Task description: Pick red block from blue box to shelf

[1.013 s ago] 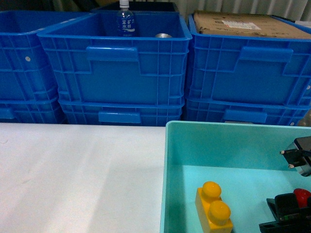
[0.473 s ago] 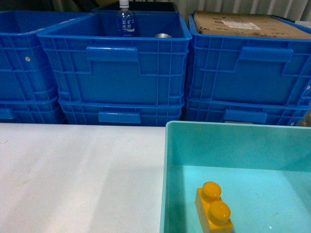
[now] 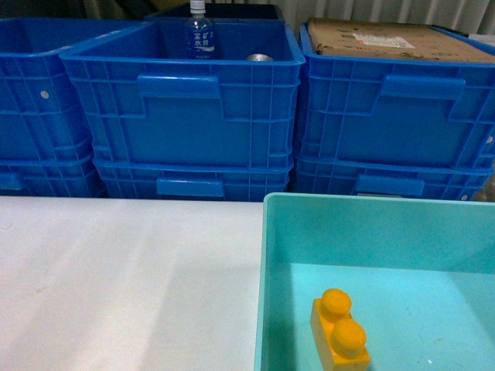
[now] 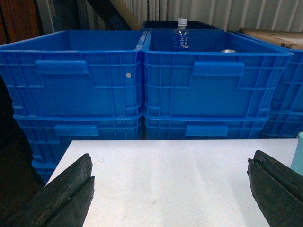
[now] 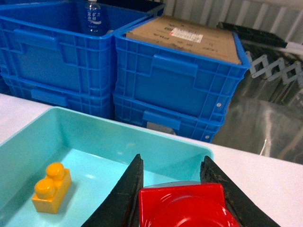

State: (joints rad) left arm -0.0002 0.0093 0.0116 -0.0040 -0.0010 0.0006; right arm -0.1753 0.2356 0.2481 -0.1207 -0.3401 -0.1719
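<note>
The red block (image 5: 184, 208) is glossy and sits clamped between the two black fingers of my right gripper (image 5: 173, 160), held above the near right part of the blue box (image 5: 94, 127). The blue box is a light turquoise tub (image 3: 267, 232) on the white table, and a yellow two-stud brick (image 3: 340, 334) lies on its floor. My left gripper (image 4: 170, 172) hangs open over bare white tabletop, with nothing between its fingers (image 4: 71, 194). Neither gripper shows in the head view. The shelf is out of view.
Dark blue ribbed crates (image 3: 182, 116) stand stacked along the table's far edge. One holds a water bottle (image 3: 199, 35), and another carries a cardboard sheet (image 5: 184, 38). A shiny metal surface (image 5: 258, 123) lies past the table's right edge.
A second ago my right gripper with the red block showed at the head view's lower right, inside the tub. It has since left that view. The yellow brick stayed put.
</note>
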